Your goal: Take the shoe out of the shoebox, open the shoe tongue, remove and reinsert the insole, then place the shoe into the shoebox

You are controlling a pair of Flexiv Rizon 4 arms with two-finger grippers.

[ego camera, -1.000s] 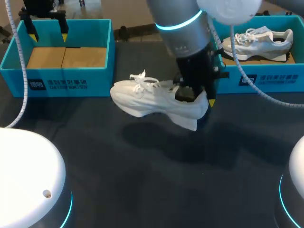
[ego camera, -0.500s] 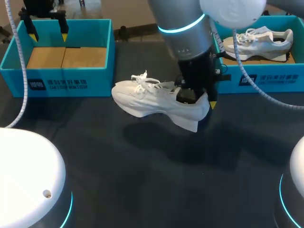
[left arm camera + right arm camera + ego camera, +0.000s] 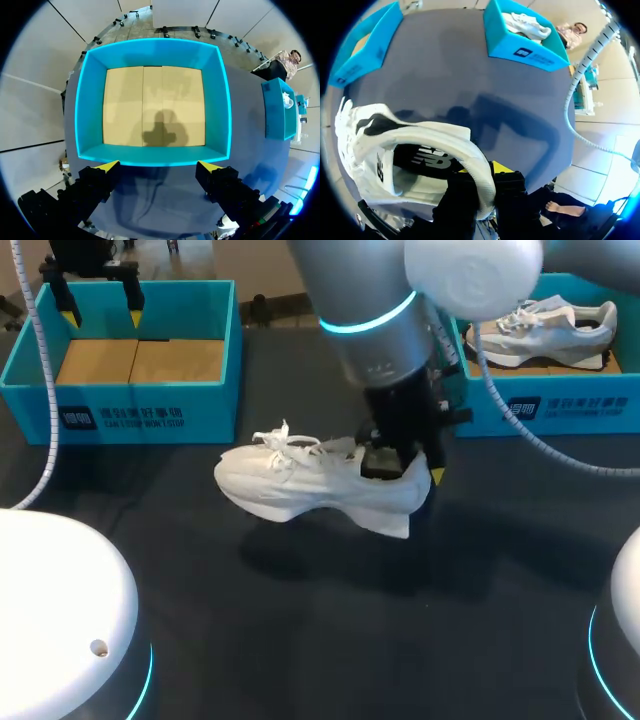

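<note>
Pinching the white shoe [image 3: 300, 485] by its heel collar with the right gripper [image 3: 405, 468], one finger inside the opening, the other behind the heel, over the table [image 3: 300, 640]. Holding the left gripper [image 3: 159, 167] spread wide, the blue shoebox [image 3: 85, 110] lying just ahead of its jaws.

Sneaker drifts left and sinks toward the table

The right arm's gripper [image 3: 405, 468], clamped on the heel collar of the white lace-up sneaker [image 3: 310, 485], carries it leftward and nearer my side of the dark grey table [image 3: 300, 640], away from the blue cardboard shoebox on the right [image 3: 560, 405]. The toe now points further left, the sole hangs lower, and its shadow pulls in closer underneath.
</note>
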